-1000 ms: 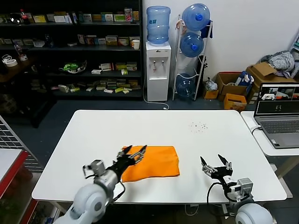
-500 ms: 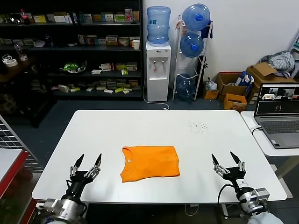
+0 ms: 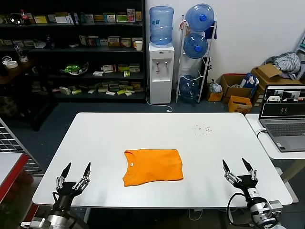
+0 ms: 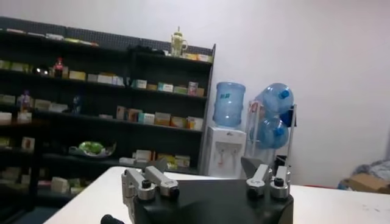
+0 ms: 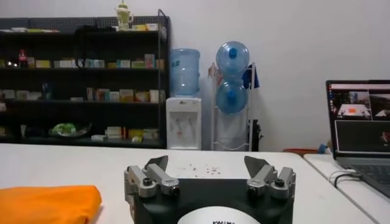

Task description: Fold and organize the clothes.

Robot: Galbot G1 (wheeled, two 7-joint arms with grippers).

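The bright orange T-shirt [image 3: 153, 166] lies folded into a flat rectangle at the middle front of the white table [image 3: 162, 129], neck to the left. It also shows low in the right wrist view [image 5: 49, 204]. My left gripper [image 3: 74, 174] is open and empty at the table's front left corner, well left of the shirt. My right gripper [image 3: 239, 170] is open and empty at the front right, well right of the shirt. In the wrist views the left gripper [image 4: 206, 168] and right gripper [image 5: 207, 164] have spread, empty fingers.
A laptop [image 3: 283, 117] stands on a side table at the right. Small dark specks [image 3: 202, 129] lie on the table's far right. Shelves [image 3: 71, 47], a water dispenser [image 3: 161, 71] and cardboard boxes [image 3: 238, 88] stand behind.
Both arms have drawn back toward me and outward from the shirt. The left gripper left the shirt's left edge and the shirt now lies flat and free.
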